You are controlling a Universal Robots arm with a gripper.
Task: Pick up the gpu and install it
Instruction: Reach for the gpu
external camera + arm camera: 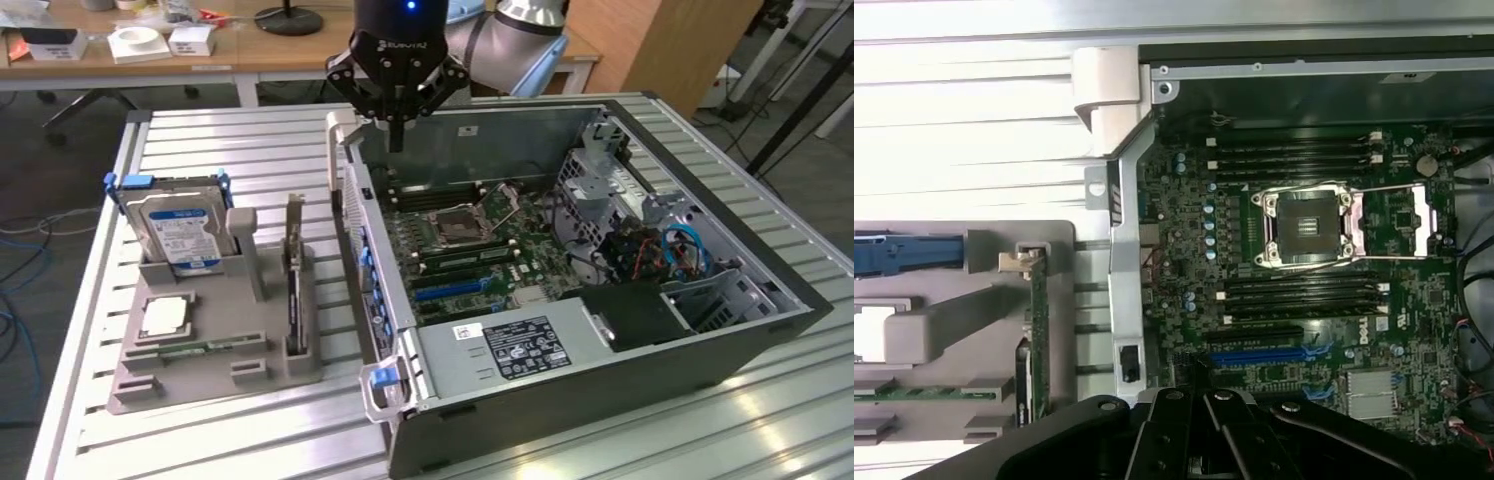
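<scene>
The gpu [295,292] is a thin black card standing on edge in a slot of the grey holder [200,375], at the exterior view's left of the computer case. In the wrist view the gpu [1038,320] shows edge-on, with its silvery end toward the hard drive. My gripper [396,140] hangs above the rear left wall of the open case [400,400], fingers pointing down, shut and holding nothing. It is well apart from the card. In the wrist view my gripper [1206,400] sits over the motherboard [1184,250], close to the blue expansion slot [1264,355].
The holder also carries a blue-labelled hard drive [180,235], a square processor [163,317] and a green memory stick [200,350]. Inside the case are the processor socket [1304,225], memory slots, cables and a power supply [521,345]. A cluttered desk [267,55] stands behind.
</scene>
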